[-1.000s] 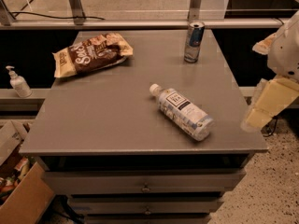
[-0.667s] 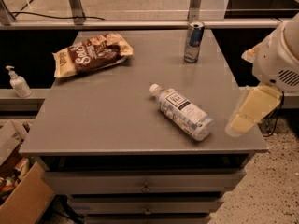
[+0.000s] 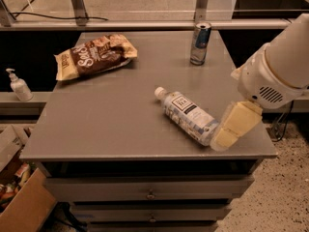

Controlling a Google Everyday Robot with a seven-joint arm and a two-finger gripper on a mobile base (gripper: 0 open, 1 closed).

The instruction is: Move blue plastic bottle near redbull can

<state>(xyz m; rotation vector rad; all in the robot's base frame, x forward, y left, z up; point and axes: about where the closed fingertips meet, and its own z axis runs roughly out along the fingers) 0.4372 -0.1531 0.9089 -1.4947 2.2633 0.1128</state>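
The blue plastic bottle (image 3: 187, 115) lies on its side in the right middle of the grey table (image 3: 111, 115), white cap toward the upper left. The redbull can (image 3: 200, 43) stands upright at the table's far edge, well apart from the bottle. My gripper (image 3: 233, 127) comes in from the right on the white arm (image 3: 280, 66); its cream-coloured end sits right beside the bottle's base near the table's front right corner.
A brown snack bag (image 3: 94, 55) lies at the far left of the table. A white pump dispenser (image 3: 18, 85) stands on a ledge to the left. A cardboard box (image 3: 19, 197) is on the floor at lower left. Drawers run below the tabletop.
The arm has swung in from the right and moved left toward the bottle's base. The bottle and can have not moved.
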